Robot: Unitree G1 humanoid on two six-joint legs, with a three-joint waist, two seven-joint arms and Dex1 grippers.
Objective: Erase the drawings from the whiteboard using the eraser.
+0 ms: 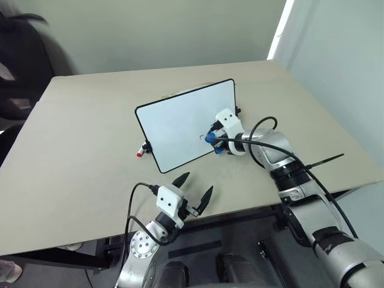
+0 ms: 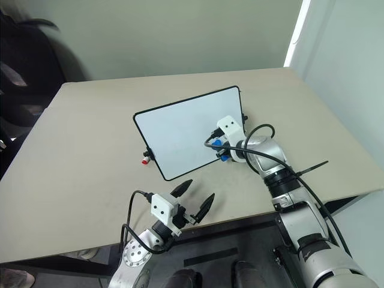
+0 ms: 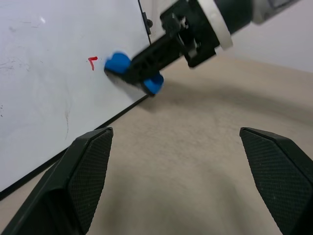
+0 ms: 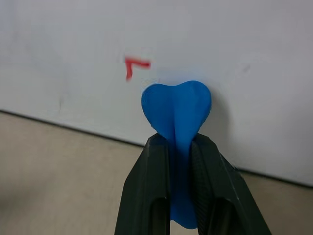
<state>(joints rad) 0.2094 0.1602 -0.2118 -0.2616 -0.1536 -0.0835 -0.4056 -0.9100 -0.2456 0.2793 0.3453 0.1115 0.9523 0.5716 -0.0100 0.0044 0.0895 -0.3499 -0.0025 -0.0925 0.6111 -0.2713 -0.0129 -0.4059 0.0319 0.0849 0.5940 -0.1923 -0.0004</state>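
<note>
The whiteboard (image 1: 180, 120) stands propped at a slant on the table, its black frame running round it. A small red drawing (image 4: 134, 66) sits near the board's near-right edge. My right gripper (image 4: 178, 139) is shut on the blue eraser (image 4: 177, 107). The eraser's tip presses on the board just beside the red mark, slightly to its right as seen in the head views (image 1: 210, 138). My left gripper (image 1: 194, 187) hovers open over the table's front edge, apart from the board and holding nothing. In the left wrist view the eraser (image 3: 117, 62) shows next to the red mark (image 3: 92, 61).
A small white marker with a red tip (image 1: 141, 151) lies on the beige table (image 1: 84, 138) against the board's left edge. The table's front edge is close under my left gripper, and a dark chair (image 1: 18, 66) stands beyond the table's far left corner.
</note>
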